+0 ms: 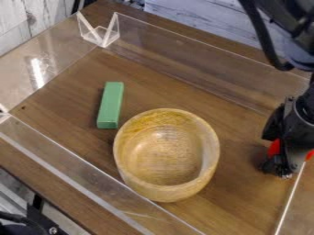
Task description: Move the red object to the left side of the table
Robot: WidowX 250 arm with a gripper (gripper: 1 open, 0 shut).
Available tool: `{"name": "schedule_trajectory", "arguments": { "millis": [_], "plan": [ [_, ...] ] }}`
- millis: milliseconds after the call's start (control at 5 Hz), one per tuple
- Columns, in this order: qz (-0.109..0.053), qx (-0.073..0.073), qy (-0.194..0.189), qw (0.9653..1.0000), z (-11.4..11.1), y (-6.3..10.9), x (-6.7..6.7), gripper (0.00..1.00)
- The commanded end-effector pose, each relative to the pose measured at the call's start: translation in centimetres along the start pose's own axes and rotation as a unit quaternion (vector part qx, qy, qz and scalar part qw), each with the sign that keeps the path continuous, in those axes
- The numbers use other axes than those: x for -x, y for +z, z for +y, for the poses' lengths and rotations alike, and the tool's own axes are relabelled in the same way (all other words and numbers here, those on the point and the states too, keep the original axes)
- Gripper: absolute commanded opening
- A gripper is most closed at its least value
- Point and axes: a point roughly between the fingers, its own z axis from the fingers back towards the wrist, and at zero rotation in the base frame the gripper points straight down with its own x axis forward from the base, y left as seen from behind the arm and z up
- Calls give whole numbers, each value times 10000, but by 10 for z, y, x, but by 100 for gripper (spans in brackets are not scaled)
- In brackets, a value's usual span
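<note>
The red object [277,146] shows only as a small bright red patch at the right edge of the table [68,96], mostly hidden by the black gripper. My gripper [281,159] points steeply down over it, close to the right acrylic wall. Its black fingers stand on either side of the red patch and look open around it. Whether they touch the red object cannot be told.
A large wooden bowl [124,138] sits in the middle front of the table, just left of the gripper. A green rectangular block [110,104] lies further left. Clear acrylic walls [68,174] edge the table, and a small clear stand [98,29] is at the back left.
</note>
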Motion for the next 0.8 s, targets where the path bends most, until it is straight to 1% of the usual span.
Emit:
{"name": "schedule_trajectory", "arguments": {
  "millis": [0, 200, 400, 600],
  "plan": [
    [-397, -369, -89, 9985, 8, 28, -6, 100],
    [-512, -510, -164, 9973, 9, 36, -4, 100],
    [-658, -612, -238, 9957, 11, 41, -4, 100],
    [-743, -667, -275, 9946, 10, 41, -3, 100]
  ]
}}
